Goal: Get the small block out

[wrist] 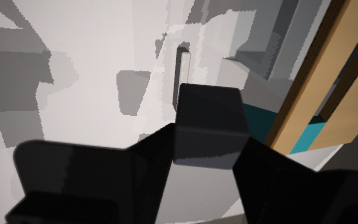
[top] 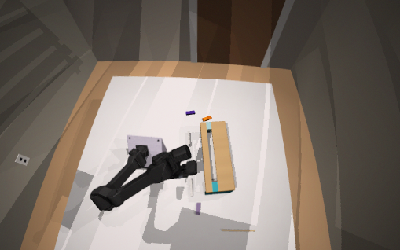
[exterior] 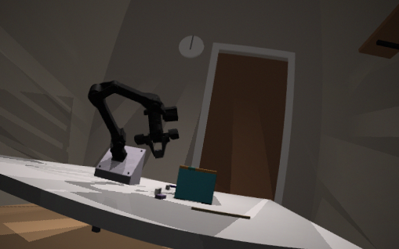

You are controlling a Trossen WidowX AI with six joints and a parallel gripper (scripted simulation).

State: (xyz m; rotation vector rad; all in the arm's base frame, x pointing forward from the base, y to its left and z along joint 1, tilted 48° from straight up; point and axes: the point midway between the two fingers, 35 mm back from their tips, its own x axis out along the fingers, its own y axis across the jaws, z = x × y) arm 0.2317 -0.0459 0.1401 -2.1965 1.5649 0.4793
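My gripper (exterior: 158,153) (wrist: 202,132) is shut on a small dark block (wrist: 210,107), which sits between the fingertips in the wrist view. It points down and hangs above the table, higher than the box top in the exterior view. In the top view it is on the robot's side of the box, and its fingertips are hidden under the arm. The box (top: 225,157) (exterior: 195,185) (wrist: 314,75) stands upright, with a wooden top, a long slot and teal ends. A gap shows between arm and box in the top view.
A purple block (top: 198,208) (exterior: 160,196) lies near the box's near end. An indigo block (top: 190,112) and an orange block (top: 207,118) lie past the far end. Two pale bars (top: 190,138) (top: 192,187) lie before the box. A thin stick (top: 237,230) (exterior: 221,212) lies farther out.
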